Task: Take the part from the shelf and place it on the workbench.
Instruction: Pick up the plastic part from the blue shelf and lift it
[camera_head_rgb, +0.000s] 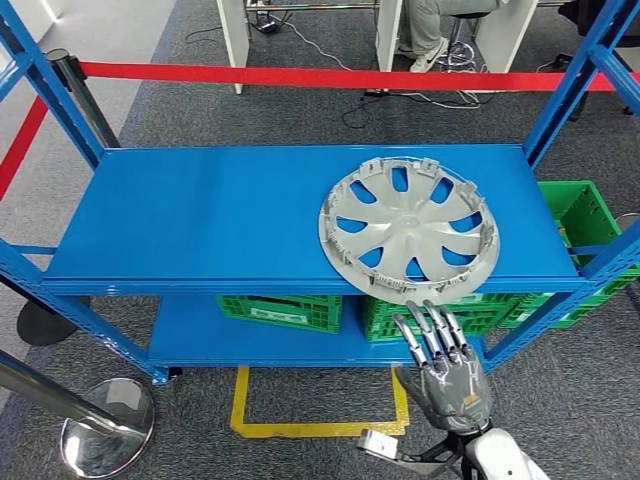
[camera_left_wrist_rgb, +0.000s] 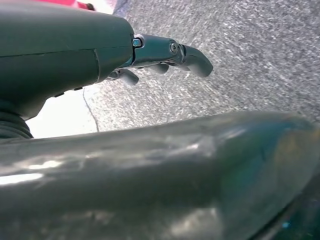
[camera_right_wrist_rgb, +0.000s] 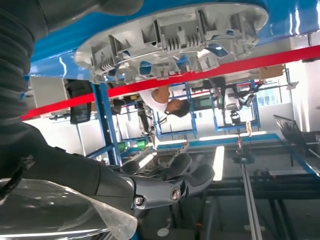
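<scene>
A silver-grey wheel cover (camera_head_rgb: 410, 228) lies flat, inner side up, on the right part of the blue shelf (camera_head_rgb: 196, 215), its near rim overhanging the shelf's front edge. My right hand (camera_head_rgb: 441, 366) is raised just in front of and above that rim, fingers (camera_head_rgb: 429, 326) stretched toward it, holding nothing. In the right wrist view the wheel cover (camera_right_wrist_rgb: 170, 37) is close ahead of the fingers (camera_right_wrist_rgb: 177, 175), apart from them. My left hand (camera_left_wrist_rgb: 166, 55) hangs over grey carpet with its fingers loosely curled and nothing in them.
Green crates (camera_head_rgb: 281, 311) stand on the lower shelf, another green crate (camera_head_rgb: 585, 215) to the right. Blue uprights (camera_head_rgb: 573, 80) frame the shelf. A red barrier tape (camera_head_rgb: 302, 76) runs behind, on posts with round bases (camera_head_rgb: 106, 430). A seated person (camera_head_rgb: 434, 30) is beyond it.
</scene>
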